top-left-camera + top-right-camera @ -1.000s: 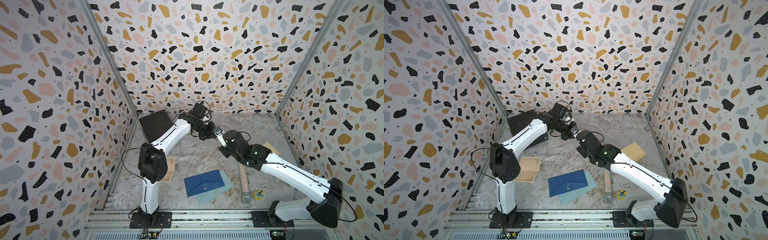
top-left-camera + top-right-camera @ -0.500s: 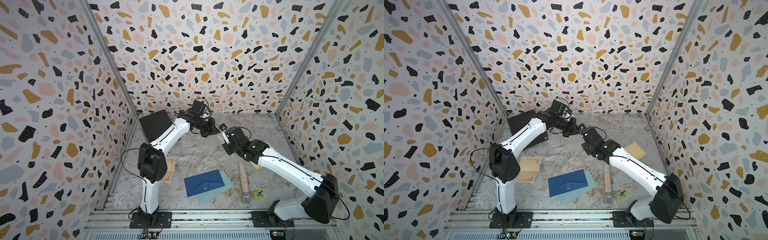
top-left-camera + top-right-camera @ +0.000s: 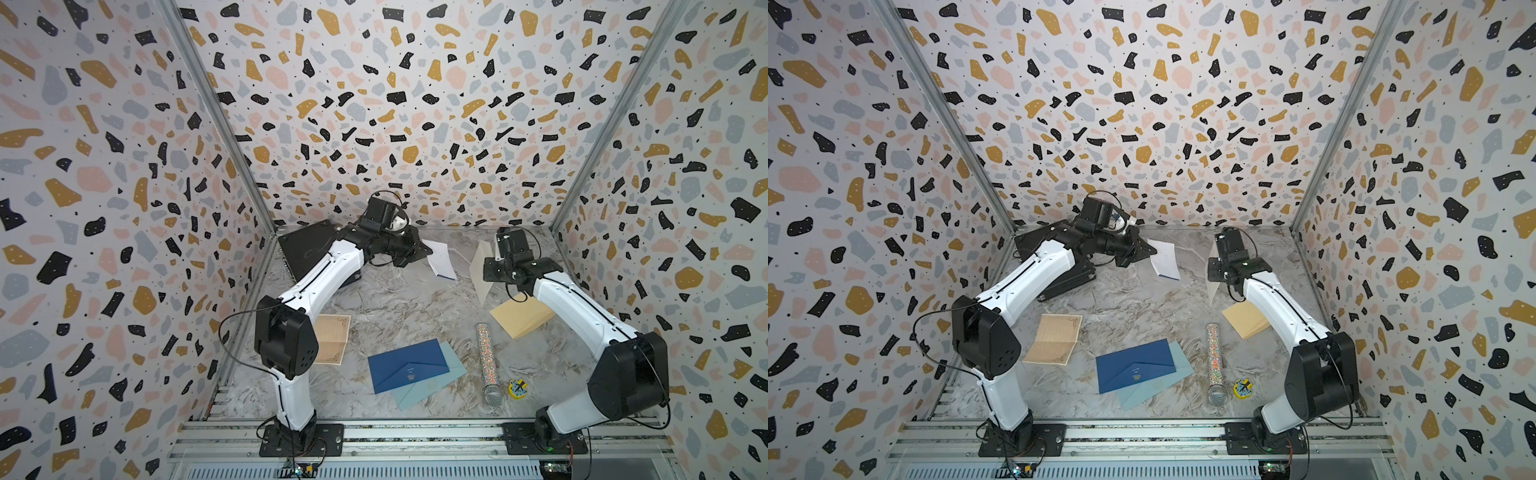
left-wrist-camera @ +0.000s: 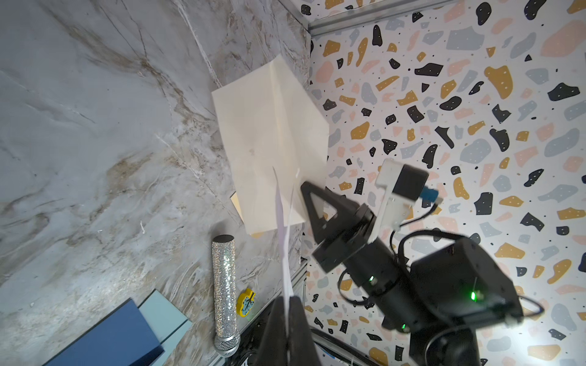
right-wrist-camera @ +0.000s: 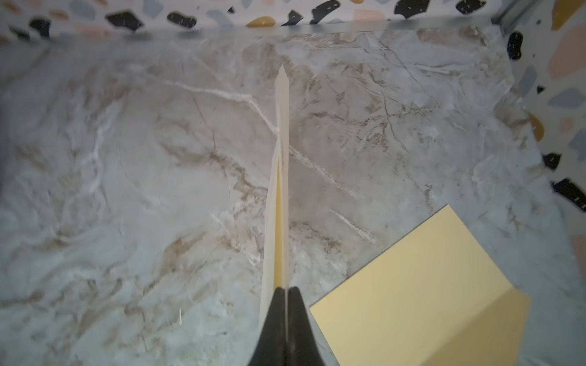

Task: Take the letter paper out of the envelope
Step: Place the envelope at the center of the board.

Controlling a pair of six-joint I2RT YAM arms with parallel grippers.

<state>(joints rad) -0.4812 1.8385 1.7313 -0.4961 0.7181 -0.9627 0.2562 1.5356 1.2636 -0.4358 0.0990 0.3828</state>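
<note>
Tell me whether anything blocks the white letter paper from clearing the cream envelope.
Nothing visible does: left gripper shut on the white letter paper, right gripper on the cream envelope, a gap of marble table between them.

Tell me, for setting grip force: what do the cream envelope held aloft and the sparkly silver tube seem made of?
Cream envelope: matte paper, judging by its sharp creases and thin edge. Sparkly silver tube: glittery, rhinestone-like covering with scattered glints; core unclear, perhaps plastic or metal.

The table has a smooth, marble-look surface with a faint sheen. The cream envelope, letter paper and dark blue envelope are matt paper. The microphone glitters and looks rough.
</note>
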